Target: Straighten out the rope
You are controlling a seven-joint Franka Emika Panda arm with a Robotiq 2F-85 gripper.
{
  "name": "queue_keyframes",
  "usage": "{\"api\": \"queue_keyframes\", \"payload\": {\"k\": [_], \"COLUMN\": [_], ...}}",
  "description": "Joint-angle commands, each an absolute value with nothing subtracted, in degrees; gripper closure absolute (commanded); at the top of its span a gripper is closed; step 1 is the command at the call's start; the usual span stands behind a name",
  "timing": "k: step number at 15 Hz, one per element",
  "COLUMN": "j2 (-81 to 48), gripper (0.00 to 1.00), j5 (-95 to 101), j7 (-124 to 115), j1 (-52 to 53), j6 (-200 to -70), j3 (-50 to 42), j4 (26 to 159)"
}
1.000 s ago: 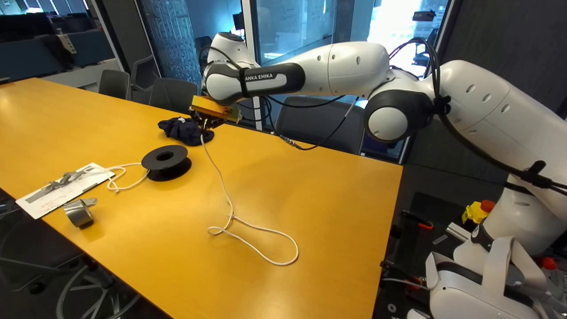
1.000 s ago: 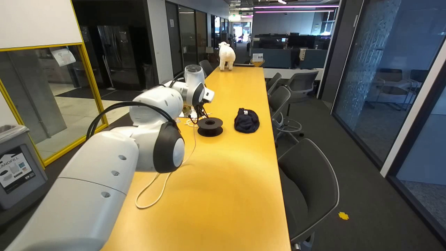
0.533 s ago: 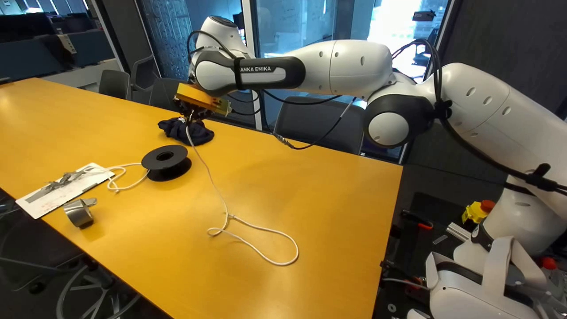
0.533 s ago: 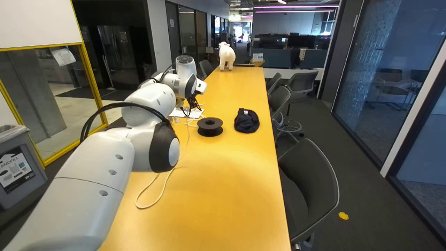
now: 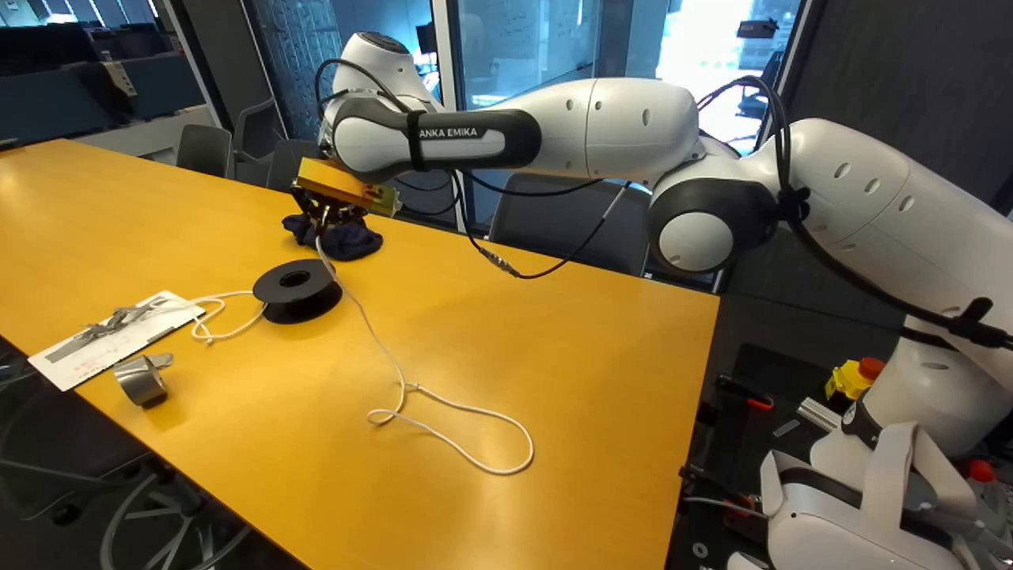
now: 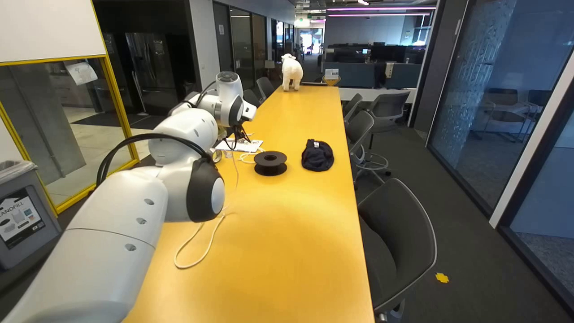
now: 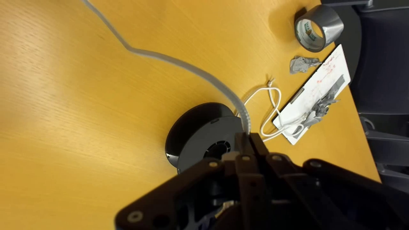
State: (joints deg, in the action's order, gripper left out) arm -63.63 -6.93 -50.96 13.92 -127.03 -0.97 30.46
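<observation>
The white rope [image 5: 403, 388] runs from my gripper [image 5: 320, 231] down to the table. There it crosses itself at a small curl and ends in a wide loop toward the robot's base. That loop of rope [image 6: 186, 267] also shows in an exterior view, where the arm covers much of the rest. In the wrist view, the rope [image 7: 191, 67] bends up into the fingertips, and my gripper [image 7: 250, 136] is shut on it. The held stretch hangs in the air above the tabletop, with the grip itself raised well off the surface.
A black spool [image 5: 273, 283] stands below and near the gripper. A dark cap [image 6: 317, 155] lies by the table's chair side. Past the spool are a white cable [image 7: 264, 126], a flat white strip [image 7: 322, 76] and a tape roll [image 7: 334, 25] near the table edge.
The gripper has moved farther from the base, rising and then sinking a little, and carried the held rope stretch along. The wide loop on the table has stayed in place.
</observation>
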Motion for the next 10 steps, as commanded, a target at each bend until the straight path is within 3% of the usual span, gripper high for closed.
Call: {"api": "queue_keyframes", "payload": {"k": [1, 4, 5, 7, 10], "j2": [-66.36, -69.97, -70.33, -71.11, -71.74], "gripper": [0.98, 0.98, 0.71, 0.64, 0.41], "j5": [-7.44, -6.88, -7.09, -7.05, -6.4], "j7": [-50.7, -50.66, -50.58, -49.95, -47.67], "j1": [13.52, 12.87, 12.66, 12.34, 12.2], "j6": [-126.77, -124.55, -123.78, -122.73, -120.15], "j3": [-0.29, 0.69, 1.02, 1.43, 1.48], "j4": [27.83, 23.33, 23.02, 22.16, 21.13]}}
